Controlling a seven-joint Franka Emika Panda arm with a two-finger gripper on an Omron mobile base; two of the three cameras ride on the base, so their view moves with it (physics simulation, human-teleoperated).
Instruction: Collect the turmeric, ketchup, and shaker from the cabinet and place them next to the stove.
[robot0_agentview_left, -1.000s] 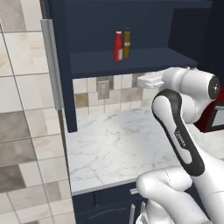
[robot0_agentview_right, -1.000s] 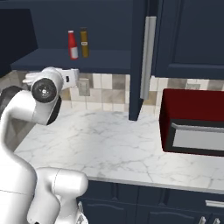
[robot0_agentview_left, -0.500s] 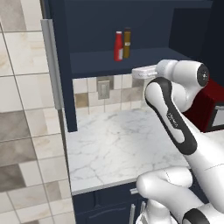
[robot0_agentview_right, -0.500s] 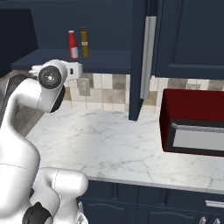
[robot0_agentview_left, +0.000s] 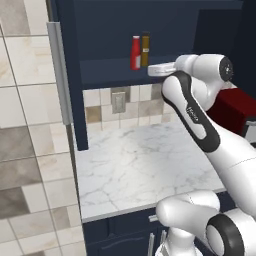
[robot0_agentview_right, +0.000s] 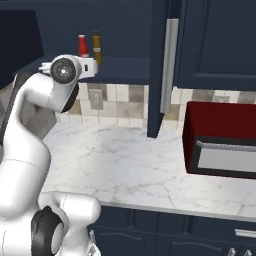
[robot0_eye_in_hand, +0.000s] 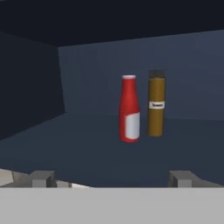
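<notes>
On the navy shelf (robot0_eye_in_hand: 87, 148) of the open wall cabinet (robot0_agentview_left: 115, 30) the red ketchup (robot0_eye_in_hand: 130, 109) bottle stands upright, with the brown-amber turmeric (robot0_eye_in_hand: 156, 105) jar close on its right and slightly further back. The base views show the ketchup (robot0_agentview_left: 135, 52) and the turmeric (robot0_agentview_left: 145, 50) side by side. My gripper (robot0_eye_in_hand: 112, 179) is open, level with the shelf's front edge, short of both containers, nothing between its fingertips (robot0_eye_in_hand: 42, 178). My hand (robot0_agentview_left: 156, 70) hangs in front of the pair. The shaker and the stove are out of view.
The cabinet door (robot0_agentview_left: 62, 85) with its silver bar handle stands open on the left; another door (robot0_agentview_right: 159, 75) hangs to the right. Below lies a marble counter (robot0_agentview_left: 140, 160) with a wall outlet (robot0_agentview_left: 118, 102) behind. A dark red appliance (robot0_agentview_right: 220, 137) sits at the counter's right.
The arm has lifted the hand and swung it left, from below the shelf edge up to shelf height in front of the two containers. Both containers stay put.
</notes>
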